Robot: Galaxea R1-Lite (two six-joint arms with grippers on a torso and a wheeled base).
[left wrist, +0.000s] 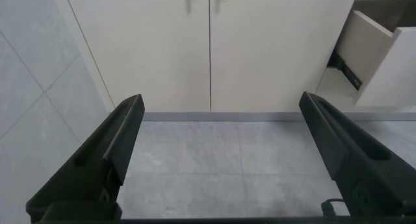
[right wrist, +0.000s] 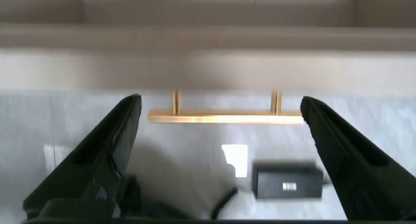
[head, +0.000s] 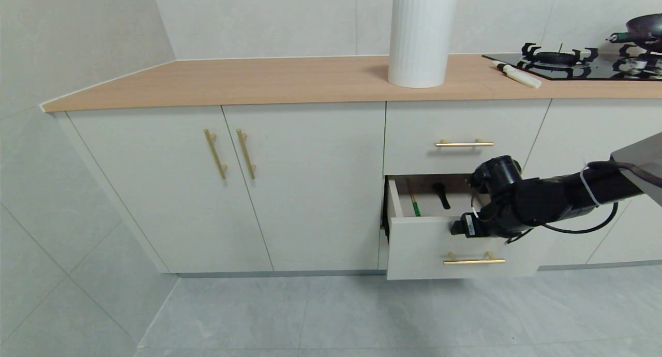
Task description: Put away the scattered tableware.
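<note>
Currently both sets of fingers gape wide, empty: left gripper (left wrist: 221,99) over floor, right gripper (right wrist: 219,104) by the open drawer's (head: 414,243) brass handle (right wrist: 224,117). Black utensil (head: 440,195) lies inside; knife (head: 516,76) on countertop (head: 258,80). Risk: I shut the drawer early, stranding it.

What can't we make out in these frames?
1. Drawer contents, head view: the right arm covers the right part of the inside. A green-handled stick and a black handle peek out, too small to identify.
2. Pan, head view: cut off by the right edge.
3. White utensil on the counter, head view: too small to tell its type.
</note>
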